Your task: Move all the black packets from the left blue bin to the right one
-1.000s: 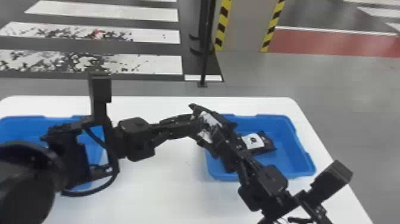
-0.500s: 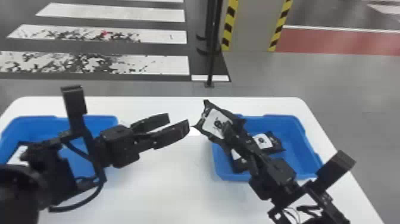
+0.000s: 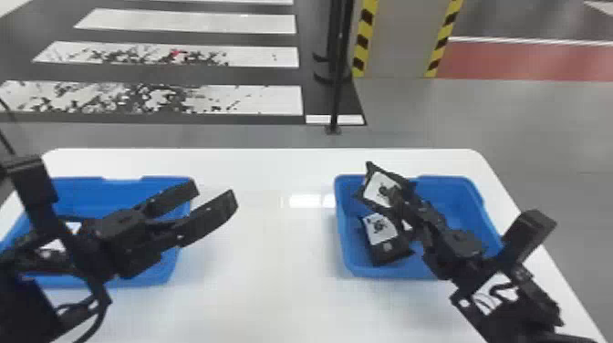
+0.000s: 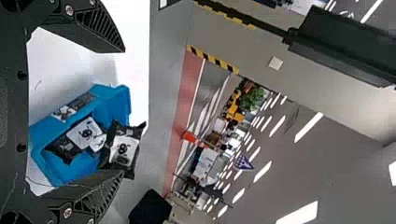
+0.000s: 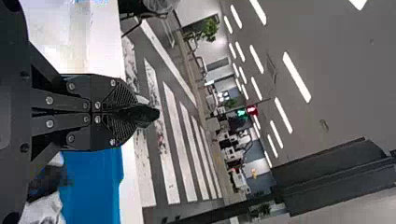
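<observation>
The left black two-fingered pincer [image 3: 213, 194] is spread wide, empty; the right black pincer [image 3: 403, 191] is closed on a white-labelled black packet [image 3: 382, 188] above the right blue plastic bin [image 3: 344, 255]; another black packet [image 3: 385, 239] lies inside.

White table [image 3: 273, 296], far corners rounded, bright glare on its top. Grey floor [image 3: 556, 132] runs beyond the table and along its right side. Past the table's far edge: black pole [image 3: 336, 91]; to its left, dark paving with worn white crossing stripes [image 3: 262, 100]. Farther from the table, right of the pole, a grey upright panel [image 3: 397, 41] has yellow-black tape [image 3: 365, 41] on its edges; a red floor strip [image 3: 529, 61] lies right of that. Wrist views, well apart from the table: orange cone [image 4: 189, 136], greenery [image 4: 252, 98], red and green signal lights [image 5: 252, 110], grey ceiling [image 5: 345, 84] with long white lamps [image 5: 296, 77].
</observation>
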